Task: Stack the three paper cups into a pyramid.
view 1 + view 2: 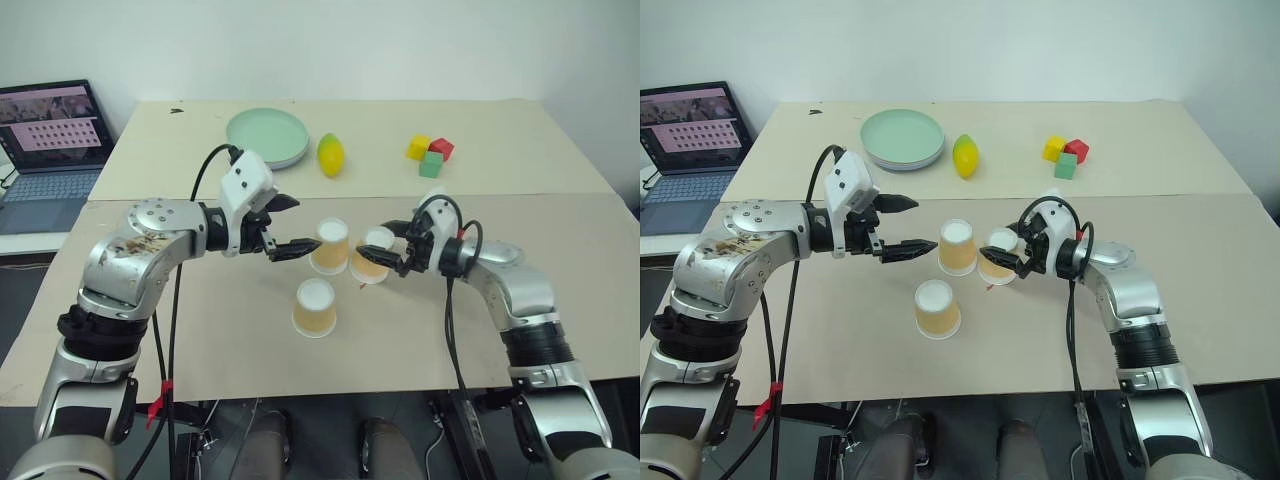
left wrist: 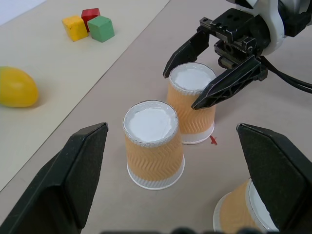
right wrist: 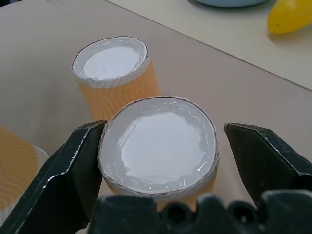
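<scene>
Cups, paper, three, all inverted on the tan table: one cup at frame centre, a second cup just right of it and nearly touching, a third cup lower, apart, toward the frame's bottom. No pyramid is yet formed; the centre pair is judged to be the base, the lower cup the cap still to be lifted. Right gripper is seen straddling the second cup, fingers spread, one finger at the wall, the other clear; a straight retreat is advised so the base is not nudged. Left gripper is held wide open just left of the centre cup, nothing held, forearm reaching in from the frame's left. Listed beyond, upper frame: green plate, lemon, coloured blocks; laptop at far left.
</scene>
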Tool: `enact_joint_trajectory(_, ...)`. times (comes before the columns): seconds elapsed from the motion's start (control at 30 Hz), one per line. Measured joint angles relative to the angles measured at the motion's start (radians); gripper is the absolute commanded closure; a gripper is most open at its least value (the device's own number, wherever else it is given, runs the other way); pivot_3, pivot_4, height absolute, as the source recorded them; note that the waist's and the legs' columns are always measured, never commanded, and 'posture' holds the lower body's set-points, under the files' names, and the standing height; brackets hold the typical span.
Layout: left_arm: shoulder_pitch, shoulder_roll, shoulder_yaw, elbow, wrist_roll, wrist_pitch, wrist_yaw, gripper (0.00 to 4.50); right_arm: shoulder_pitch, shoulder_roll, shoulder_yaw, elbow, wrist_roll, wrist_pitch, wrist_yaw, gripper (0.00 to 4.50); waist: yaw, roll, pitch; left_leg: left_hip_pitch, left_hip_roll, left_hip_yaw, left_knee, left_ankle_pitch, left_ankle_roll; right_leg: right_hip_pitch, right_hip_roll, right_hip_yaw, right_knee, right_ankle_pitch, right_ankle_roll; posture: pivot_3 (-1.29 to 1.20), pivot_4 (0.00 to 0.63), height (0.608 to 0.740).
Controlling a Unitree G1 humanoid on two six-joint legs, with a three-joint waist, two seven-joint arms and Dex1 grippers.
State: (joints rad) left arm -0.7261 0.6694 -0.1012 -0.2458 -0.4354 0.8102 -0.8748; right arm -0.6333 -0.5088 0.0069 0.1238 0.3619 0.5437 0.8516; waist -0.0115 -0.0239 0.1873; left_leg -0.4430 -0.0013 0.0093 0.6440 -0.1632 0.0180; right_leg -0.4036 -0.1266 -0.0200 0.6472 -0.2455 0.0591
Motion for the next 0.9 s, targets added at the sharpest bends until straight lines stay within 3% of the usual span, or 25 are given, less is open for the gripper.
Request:
enact_joint_trajectory(0.37,-0.001,-0.006,-0.001,0.023,0.002,-0.003,-0.016,0.0,-0.014,-0.133,-0.253,-0.244,0.273,0.205,0.004,0.12,0.0,0.0,0.0,0.0,0.0,-0.001,0.0,0.0,0.0,0.0,0.0,0.0,0.0,0.0,0.0,0.0,0.15,0.74)
enact_joint_trajectory(0.47,-0.008,-0.002,-0.002,0.021,-0.006,-0.002,-0.034,0.0,0.068,-0.208,-0.286,-0.317,0.32,0.25,0.019,0.12,0.005,0.0,0.0,0.0,0.0,0.0,0.0,-0.001,0.001,0.001,0.0,0.0,-0.001,0.0,0.0,0.0,0.15,0.74)
enact_joint_trajectory(0.57,0.004,0.049,0.005,0.01,-0.039,0.006,-0.078,0.0,0.219,-0.305,-0.332,-0.395,0.354,0.285,0.08,0.12,0.012,0.0,0.0,-0.001,0.0,0.002,0.0,-0.001,0.002,0.0,0.0,0.001,-0.002,0.0,0.0,0.0,0.15,0.74)
enact_joint_trajectory(0.7,0.1,0.186,0.022,-0.052,-0.084,0.023,-0.182,0.0,0.412,-0.379,-0.339,-0.492,0.4,0.306,0.169,0.12,-0.002,0.0,0.0,0.001,0.002,0.0,0.0,-0.002,0.003,0.0,0.0,0.005,-0.001,0.0,0.0,0.0,0.15,0.74)
enact_joint_trajectory(0.8,0.193,0.263,0.043,-0.129,-0.123,0.029,-0.246,0.0,0.432,-0.392,-0.336,-0.532,0.445,0.32,0.191,0.12,-0.008,0.0,0.0,0.003,0.004,0.001,0.0,-0.002,0.003,0.0,0.001,0.008,-0.002,0.0,0.0,0.0,0.15,0.74)
enact_joint_trajectory(0.9,0.258,0.279,0.058,-0.192,-0.159,0.039,-0.256,0.0,0.427,-0.406,-0.333,-0.551,0.476,0.333,0.195,0.12,0.003,-0.001,0.0,0.004,0.008,0.001,0.0,-0.002,0.002,0.002,0.003,0.007,-0.005,-0.001,0.002,0.0,0.15,0.74)
